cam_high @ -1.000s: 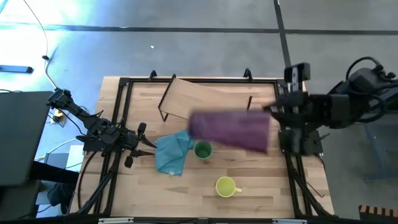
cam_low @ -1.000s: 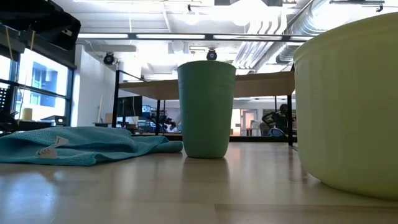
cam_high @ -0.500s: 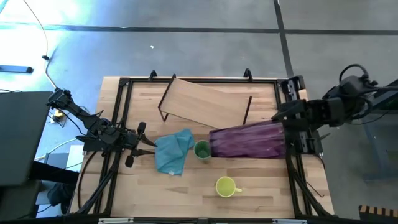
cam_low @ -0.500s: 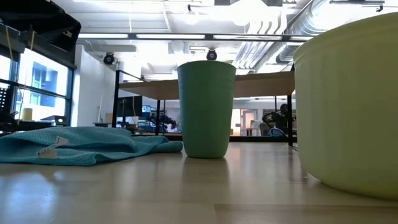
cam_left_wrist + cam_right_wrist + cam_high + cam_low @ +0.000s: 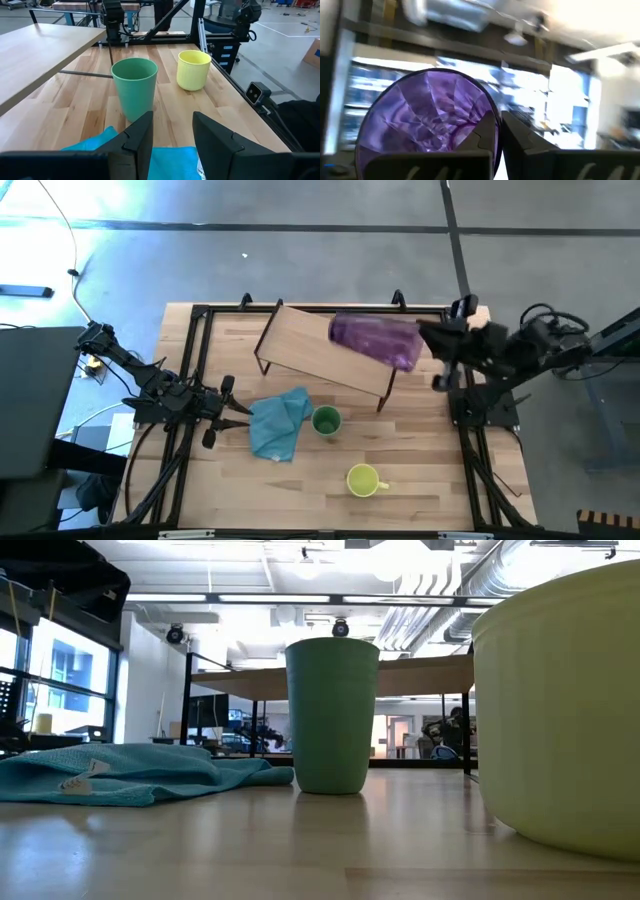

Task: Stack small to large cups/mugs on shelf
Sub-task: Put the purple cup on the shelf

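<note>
Two cups stand on the table [image 5: 420, 480] and the third hangs in the air. Only the high view shows the purple tumbler [image 5: 376, 341] lying sideways above the right end of the shelf [image 5: 320, 350], held at its rim by the right gripper [image 5: 428, 340]; the low view shows none of that, only the green cup [image 5: 331, 715], the yellow mug [image 5: 565, 710] large at its right edge, and the blue cloth [image 5: 120, 775]. The right wrist view looks straight into the tumbler's open mouth, with the fingers [image 5: 487, 132] pinched narrow on its rim; nothing can be seen inside it. The left wrist view shows the green cup and yellow mug both upright and empty, with the cloth just beneath the left gripper [image 5: 172, 135], whose jaws stand apart and hold nothing. That gripper [image 5: 232, 408] sits near the table's left edge, beside the cloth. The green cup stands near the table's middle, just in front of the shelf; the yellow mug is nearer the front edge. Half a second ago the tumbler hung higher, over the table beside the green cup; it is now over the shelf.
</note>
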You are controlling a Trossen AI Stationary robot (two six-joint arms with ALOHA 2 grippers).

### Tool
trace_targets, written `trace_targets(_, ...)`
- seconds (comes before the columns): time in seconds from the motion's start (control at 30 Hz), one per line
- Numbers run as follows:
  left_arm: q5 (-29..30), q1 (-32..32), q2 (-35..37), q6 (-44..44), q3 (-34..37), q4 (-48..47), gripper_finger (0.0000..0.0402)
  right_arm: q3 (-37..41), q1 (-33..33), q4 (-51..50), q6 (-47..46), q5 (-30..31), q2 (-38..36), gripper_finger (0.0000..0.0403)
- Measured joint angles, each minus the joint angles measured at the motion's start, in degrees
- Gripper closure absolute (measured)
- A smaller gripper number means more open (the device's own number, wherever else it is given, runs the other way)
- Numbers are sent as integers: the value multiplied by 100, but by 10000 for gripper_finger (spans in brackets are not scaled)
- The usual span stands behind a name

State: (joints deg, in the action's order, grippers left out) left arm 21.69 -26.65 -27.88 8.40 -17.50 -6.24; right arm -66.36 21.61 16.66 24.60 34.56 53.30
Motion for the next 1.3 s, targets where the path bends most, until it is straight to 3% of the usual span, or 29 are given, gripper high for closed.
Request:
trace_targets(0.2,0,2,-1,0,0,-2,275,-427,-253,-892,-715,568,128,403)
trace_targets(0.67,1,1,-2,0,0,-5,275,-2614,-632,-4699,-2877,1471,1204,403)
trace_targets(1.0,2,0,0,-20,0,-39,275,-3865,-856,-7322,-4820,1411,1709,403)
trace_targets(1.3,2,0,0,33,0,-33,275,-4119,-1544,-8363,-5607,387,1932,403)
